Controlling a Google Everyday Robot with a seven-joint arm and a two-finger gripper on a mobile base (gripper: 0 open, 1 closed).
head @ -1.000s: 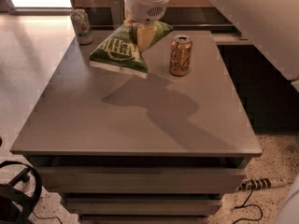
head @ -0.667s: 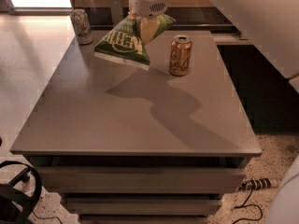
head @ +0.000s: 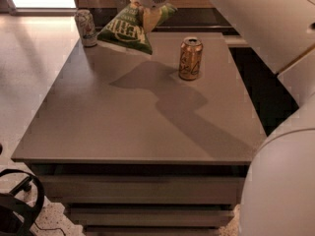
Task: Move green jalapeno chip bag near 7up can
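At the far end of the table point(head: 147, 132), the gripper point(head: 150, 14) hangs well above the surface, clamped tight on the upper edge of the green jalapeno chip bag point(head: 125, 31). The bag dangles tilted in the air, and its shadow lies on the tabletop below it and to the right. Its lower left corner is close to the 7up can point(head: 86, 27), which stands upright at the far left corner. A gold-brown can point(head: 190, 58) stands well apart on the right. To my eye the carrying looks nearly done. What is left is to lower the bag onto the table beside the can and let go.
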